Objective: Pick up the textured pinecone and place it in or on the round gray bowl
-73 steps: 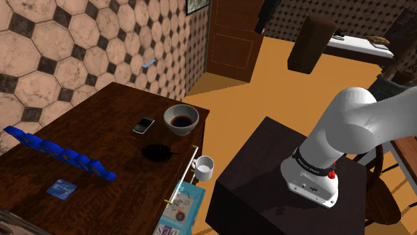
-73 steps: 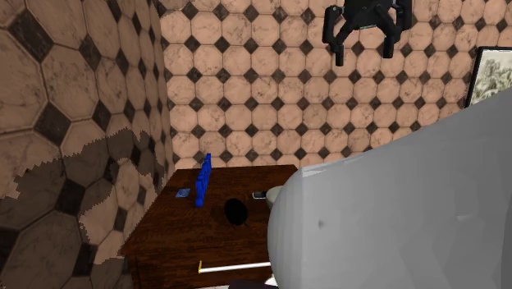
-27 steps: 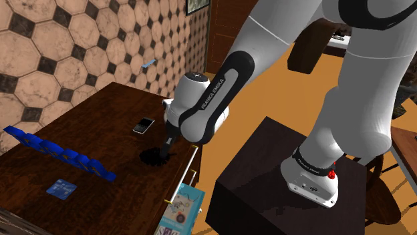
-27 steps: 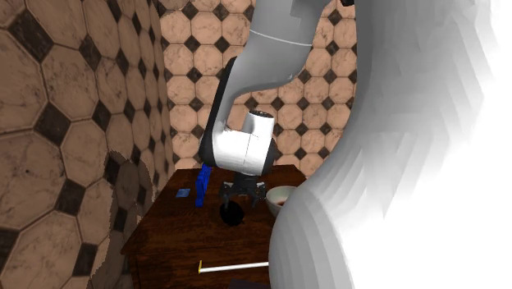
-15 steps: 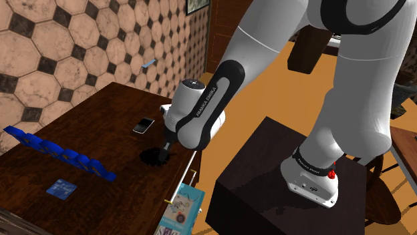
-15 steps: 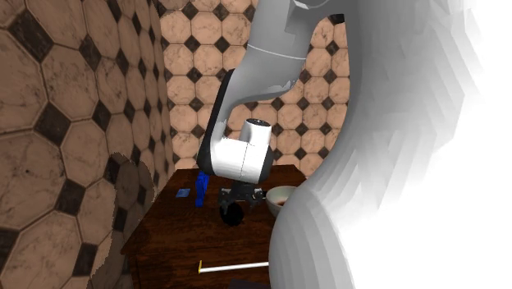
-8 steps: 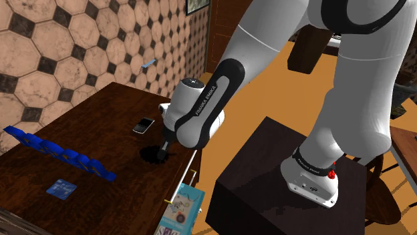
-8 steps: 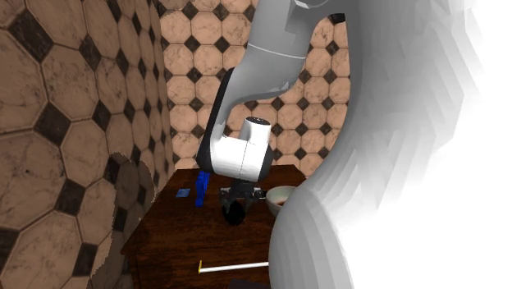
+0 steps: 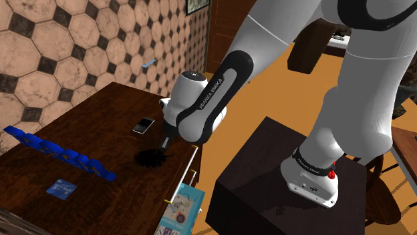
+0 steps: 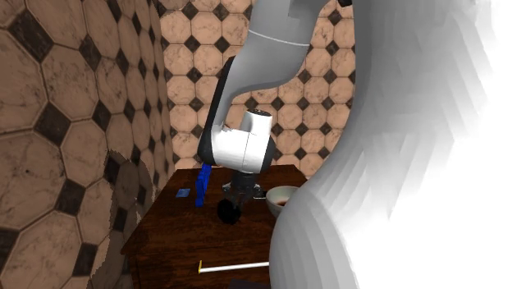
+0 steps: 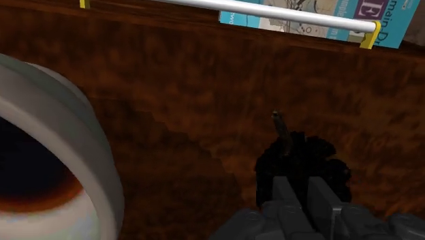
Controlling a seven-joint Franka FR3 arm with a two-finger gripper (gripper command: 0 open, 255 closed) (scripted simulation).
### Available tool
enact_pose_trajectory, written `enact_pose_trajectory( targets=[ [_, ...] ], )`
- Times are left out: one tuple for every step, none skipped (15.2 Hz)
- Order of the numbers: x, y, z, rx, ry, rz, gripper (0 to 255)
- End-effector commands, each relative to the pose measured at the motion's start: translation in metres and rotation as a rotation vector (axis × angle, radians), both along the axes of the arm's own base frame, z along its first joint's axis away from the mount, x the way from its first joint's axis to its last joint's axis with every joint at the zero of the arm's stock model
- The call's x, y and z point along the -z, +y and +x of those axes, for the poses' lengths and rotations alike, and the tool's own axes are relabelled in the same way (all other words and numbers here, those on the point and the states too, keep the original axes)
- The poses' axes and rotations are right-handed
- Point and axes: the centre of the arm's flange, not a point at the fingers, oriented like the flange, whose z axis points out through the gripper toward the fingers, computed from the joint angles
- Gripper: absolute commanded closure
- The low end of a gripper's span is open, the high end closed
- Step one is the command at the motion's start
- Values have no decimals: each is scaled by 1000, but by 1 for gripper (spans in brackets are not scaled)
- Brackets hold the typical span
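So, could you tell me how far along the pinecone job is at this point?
Done: the pincer is at the pinecone and looks shut on it. In hand: the grasp itself, low over the table; whether the pinecone is clear of the wood I cannot tell. Left: carry it to the bowl close beside it and release it there.

arm [image 9: 267, 40] swung down to the table [image 9: 87, 133], hand [image 9: 165, 143] closed on pinecone [image 11: 303, 160], wrist since risen slightly

White lettering "FRANKA EMIKA" was printed along the dark link of the arm [image 9: 212, 93]. On a blue magazine cover [image 11: 402, 17] below the table's railed edge, only "main" was legible.
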Motion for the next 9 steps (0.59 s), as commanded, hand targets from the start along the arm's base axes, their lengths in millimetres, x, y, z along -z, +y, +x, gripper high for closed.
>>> enact_pose_trajectory(
  targets=[
    [-9, -1, -1, 1, 5, -2, 255],
    [-14, -1, -1, 1, 5, -2, 255],
    [-20, -1, -1, 1, 5, -2, 255],
    [-15, -3, -2, 0, 4, -2, 255],
    [-15, -3, -2, 0, 4, -2, 0],
    [-22, 22, 4, -89, 6, -105, 0],
    [-26, 49, 8, -178, 8, -208, 0],
    [-28, 75, 10, -267, 10, -311, 0],
    [-26, 102, 9, -355, 11, -414, 0]
  ],
)
